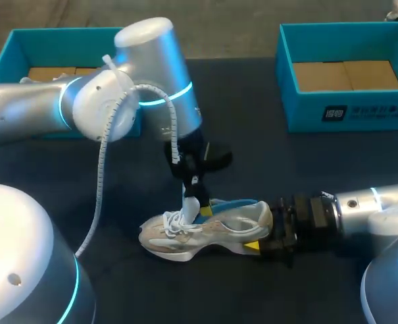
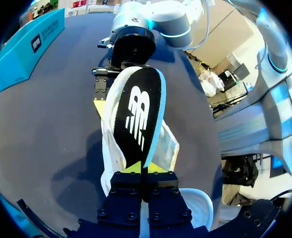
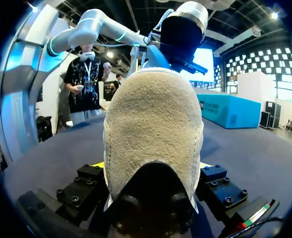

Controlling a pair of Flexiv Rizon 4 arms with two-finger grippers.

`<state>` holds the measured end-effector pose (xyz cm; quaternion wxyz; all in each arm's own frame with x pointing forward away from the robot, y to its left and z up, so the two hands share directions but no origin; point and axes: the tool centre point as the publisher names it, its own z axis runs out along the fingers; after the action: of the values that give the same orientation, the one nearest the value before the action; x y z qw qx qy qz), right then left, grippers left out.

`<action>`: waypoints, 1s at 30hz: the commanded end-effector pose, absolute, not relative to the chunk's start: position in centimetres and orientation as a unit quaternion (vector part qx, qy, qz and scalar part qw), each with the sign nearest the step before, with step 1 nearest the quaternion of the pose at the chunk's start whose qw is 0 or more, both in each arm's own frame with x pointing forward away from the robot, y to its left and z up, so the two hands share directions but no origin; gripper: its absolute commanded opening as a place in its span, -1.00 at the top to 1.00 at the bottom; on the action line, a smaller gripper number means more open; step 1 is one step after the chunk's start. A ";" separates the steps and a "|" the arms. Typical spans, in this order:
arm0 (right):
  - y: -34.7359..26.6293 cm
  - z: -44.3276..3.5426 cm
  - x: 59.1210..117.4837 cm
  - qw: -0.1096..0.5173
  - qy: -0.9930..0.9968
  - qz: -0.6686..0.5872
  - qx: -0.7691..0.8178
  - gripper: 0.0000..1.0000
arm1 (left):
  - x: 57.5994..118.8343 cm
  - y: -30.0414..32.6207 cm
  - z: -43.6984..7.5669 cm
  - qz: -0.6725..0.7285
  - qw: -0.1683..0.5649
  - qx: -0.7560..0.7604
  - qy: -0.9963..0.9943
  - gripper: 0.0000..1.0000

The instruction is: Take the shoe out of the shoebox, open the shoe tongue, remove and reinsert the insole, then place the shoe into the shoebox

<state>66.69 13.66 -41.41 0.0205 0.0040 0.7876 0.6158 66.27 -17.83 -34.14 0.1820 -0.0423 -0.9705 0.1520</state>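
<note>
insole (image 2: 138, 116) likely soft, light; hold its edge | left pincer (image 2: 142, 168) clenched on it | right pincer (image 3: 153, 171) grasping shoe (image 1: 205, 233) heel

Robotics lab: left arm (image 1: 23, 108), right arm (image 1: 378, 202), dark table (image 1: 300, 162), teal shoebox (image 1: 307, 116).

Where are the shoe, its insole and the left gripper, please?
shoe (image 1: 215, 228): head view, its side panel.
insole (image 2: 138, 111): left wrist view, its black printed face.
left gripper (image 2: 144, 168): left wrist view, between its yellow tips.

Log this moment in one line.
left gripper: shut on insole, above shoe opening | right gripper: shut on shoe heel | shoe: on table
</note>
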 end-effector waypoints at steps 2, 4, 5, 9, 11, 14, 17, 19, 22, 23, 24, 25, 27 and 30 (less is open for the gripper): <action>13.7 -41.3 66.6 0.020 0.790 0.613 0.005 1.00 | 65.4 -17.9 -33.6 0.156 0.168 -0.053 -0.972 0.87; 13.7 -41.3 66.6 0.020 0.790 0.613 0.005 1.00 | 65.2 -18.2 -33.3 0.157 0.162 -0.058 -0.973 0.40; 13.7 -41.3 66.6 0.020 0.790 0.613 0.005 1.00 | 65.1 -18.4 -33.0 0.158 0.157 -0.061 -0.973 0.26; 13.7 -41.3 66.6 0.020 0.790 0.613 0.005 1.00 | 65.0 -19.0 -32.0 0.165 0.137 -0.066 -0.975 0.14; 13.7 -41.3 66.6 0.020 0.790 0.613 0.005 1.00 | 64.8 -19.3 -31.5 0.168 0.122 -0.069 -0.976 0.13; 13.7 -41.3 66.6 0.020 0.790 0.613 0.005 1.00 | 64.5 -19.8 -30.7 0.172 0.092 -0.070 -0.978 0.15; 13.7 -41.3 66.6 0.020 0.790 0.613 0.005 1.00 | 64.1 -20.3 -30.2 0.172 0.066 -0.070 -0.980 0.16; 13.7 -41.3 66.6 0.020 0.790 0.613 0.005 1.00 | 63.9 -20.6 -30.0 0.172 0.048 -0.067 -0.982 0.15; 13.7 -41.3 66.6 0.020 0.790 0.613 0.005 1.00 | 63.5 -20.8 -30.0 0.170 0.014 -0.060 -0.984 0.14; 13.7 -41.3 66.6 0.020 0.790 0.613 0.005 1.00 | 63.3 -20.9 -30.1 0.169 0.003 -0.055 -0.984 0.14; 13.7 -41.3 66.6 0.020 0.790 0.613 0.005 1.00 | 63.2 -21.0 -30.3 0.165 -0.014 -0.051 -0.985 0.13; 13.7 -41.3 66.6 0.020 0.790 0.613 0.005 1.00 | 63.1 -21.1 -30.4 0.163 -0.021 -0.047 -0.985 0.15; 13.7 -41.3 66.6 0.020 0.790 0.613 0.005 1.00 | 63.1 -21.2 -30.7 0.162 -0.035 -0.038 -0.985 0.15; 13.7 -41.3 66.6 0.020 0.790 0.613 0.005 1.00 | 63.1 -21.5 -30.9 0.164 -0.053 -0.026 -0.985 0.12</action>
<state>66.69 13.66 -41.42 0.0205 0.0040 0.7877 0.6157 63.60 -21.49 -30.60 -0.0086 -0.0379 -0.9862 0.1611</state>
